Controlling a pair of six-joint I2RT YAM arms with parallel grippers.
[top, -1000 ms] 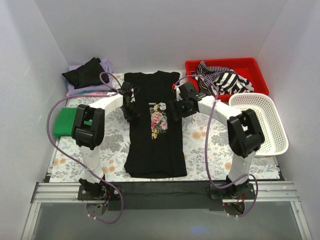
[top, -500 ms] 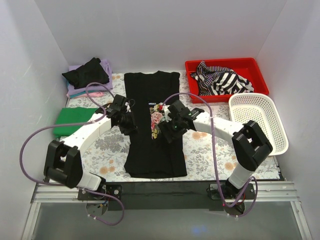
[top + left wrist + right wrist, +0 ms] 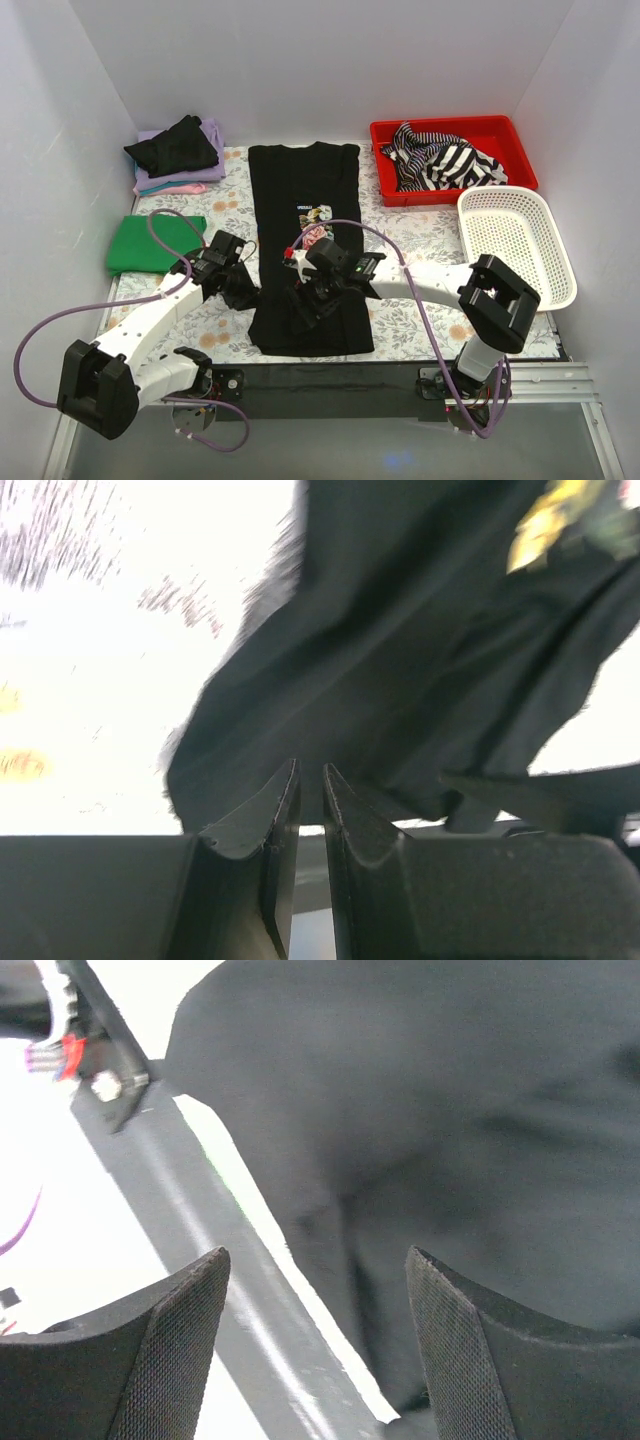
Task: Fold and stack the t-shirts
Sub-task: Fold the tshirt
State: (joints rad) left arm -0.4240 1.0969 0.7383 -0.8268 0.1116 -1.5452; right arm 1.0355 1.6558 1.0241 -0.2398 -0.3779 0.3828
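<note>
While the black t-shirt [image 3: 305,195] with the floral chest print lies flat along the middle of the worktop [image 3: 420,235], collar toward the far edge and hem close to the near edge, both arms reach low over its lower half.

Left gripper [image 3: 243,287]: positioned at the shirt's left side edge, near the hem. In the left wrist view its fingers [image 3: 275,820] stand almost together, with only a narrow slit between them. The black cloth runs right up to the tips. Whether any cloth is pinched in the slit cannot be told.

Right gripper [image 3: 305,300]: positioned over the shirt's lower middle, on the near side of the print. In the right wrist view its fingers [image 3: 170,1350] stand wide apart – released, with nothing between them – and black cloth lies beneath.

Other shirts:
- Far-left corner: a plain black shirt [image 3: 172,145] lies crumpled on a lilac shirt [image 3: 212,160], with a pink shirt [image 3: 192,187] showing beneath at the near side of the pile.
- Left edge: a green shirt [image 3: 150,243] lies folded, just beside the left arm's cable.
- Far-right corner: a striped shirt [image 3: 440,160] lies bunched inside a red bin [image 3: 385,160].

A white mesh basket [image 3: 515,240] stands at the right edge, touching the near side of the bin.
</note>
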